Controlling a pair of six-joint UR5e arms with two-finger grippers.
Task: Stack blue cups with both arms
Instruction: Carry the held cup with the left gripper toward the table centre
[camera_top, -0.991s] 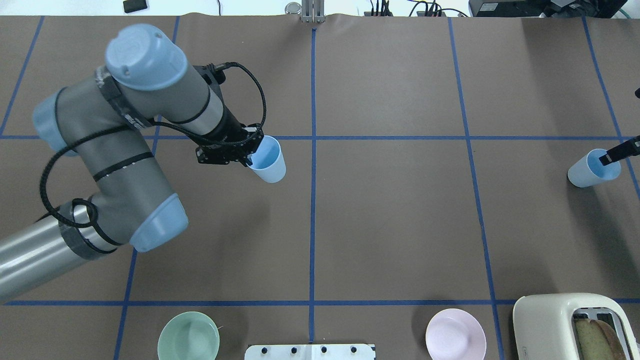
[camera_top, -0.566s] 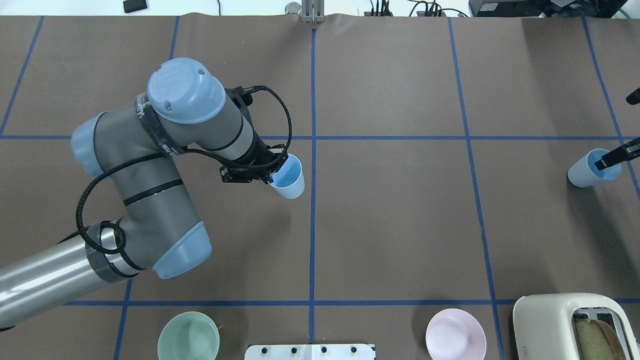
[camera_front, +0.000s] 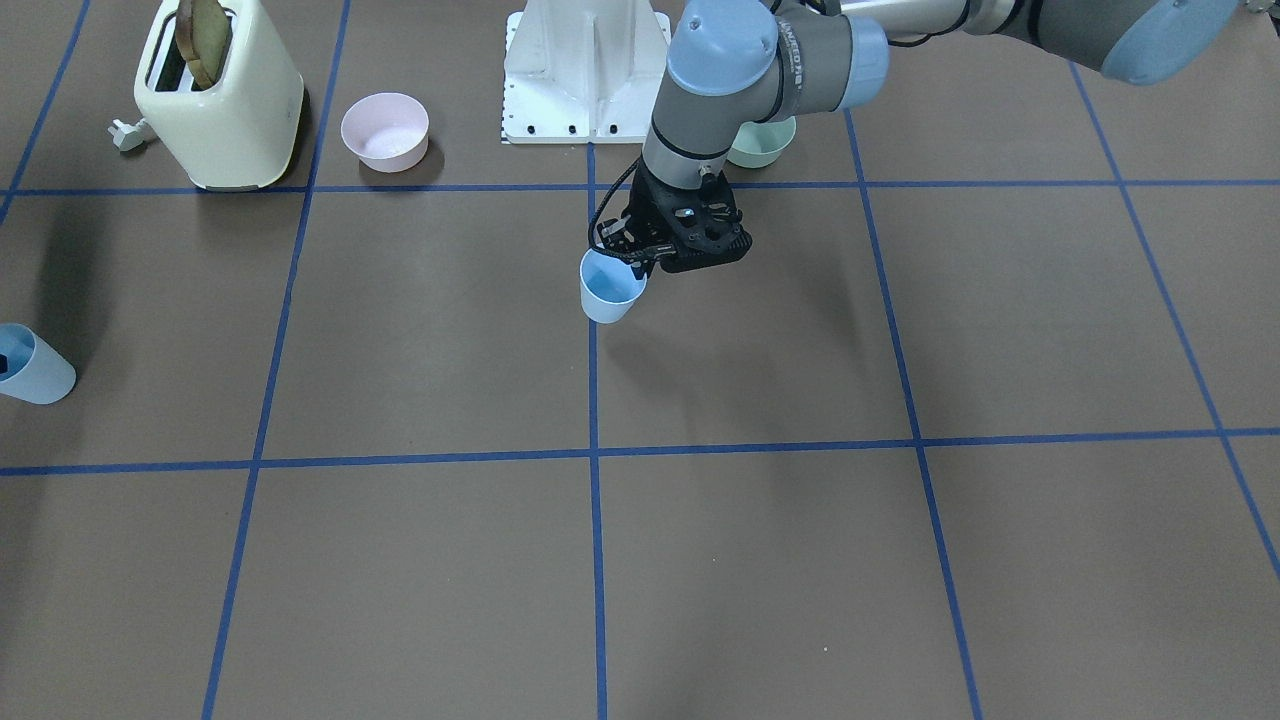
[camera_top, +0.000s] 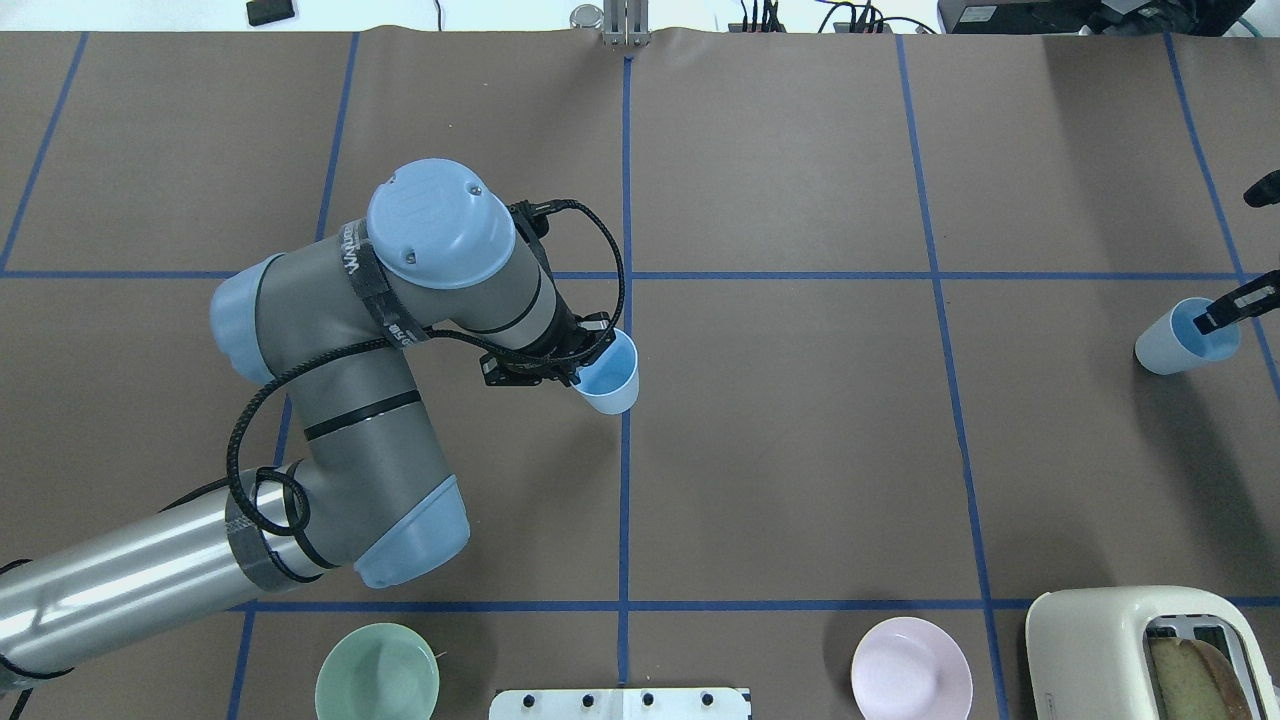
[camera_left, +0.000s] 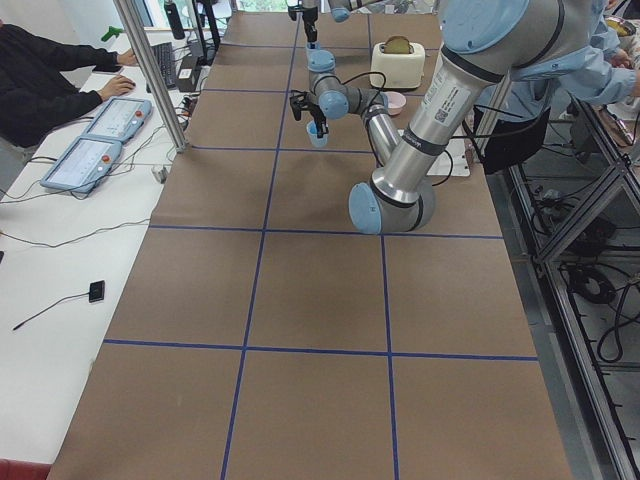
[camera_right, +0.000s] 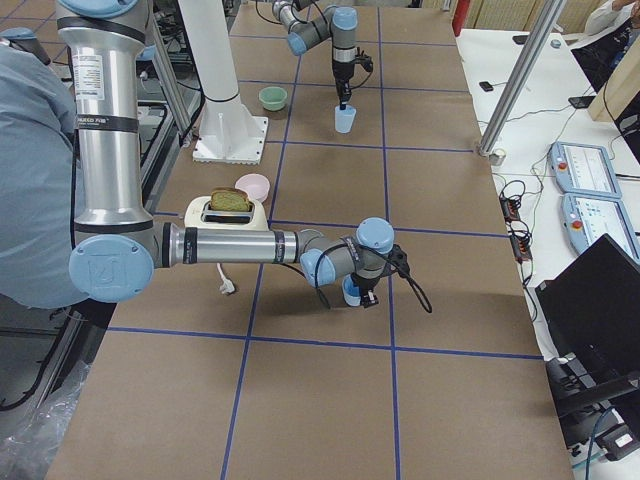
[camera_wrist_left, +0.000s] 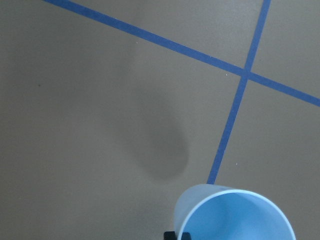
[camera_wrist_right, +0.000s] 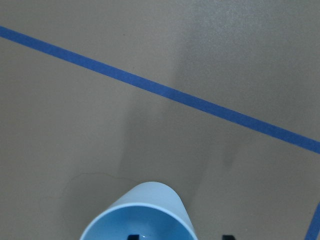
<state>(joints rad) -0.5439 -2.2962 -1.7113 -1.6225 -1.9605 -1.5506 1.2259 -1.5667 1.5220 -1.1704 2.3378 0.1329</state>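
My left gripper (camera_top: 588, 357) is shut on the rim of a pale-blue cup (camera_top: 609, 376) and holds it upright above the table, near the centre blue line. The cup also shows in the front view (camera_front: 610, 290) and the left wrist view (camera_wrist_left: 235, 215). The second blue cup (camera_top: 1183, 338) stands at the far right edge of the table. My right gripper (camera_top: 1228, 309) is over it, one finger inside and one outside the wall, jaws apart. This cup shows in the right wrist view (camera_wrist_right: 142, 215) and the front view (camera_front: 35, 368).
A green bowl (camera_top: 377, 672) and a pink bowl (camera_top: 911, 668) sit near the robot's white base (camera_top: 620, 703). A cream toaster (camera_top: 1120, 640) with bread stands at the near right. Blue tape lines grid the brown table.
My left arm has carried its cup to the right and towards the robot, up to the centre line. The right gripper and its cup have barely moved.
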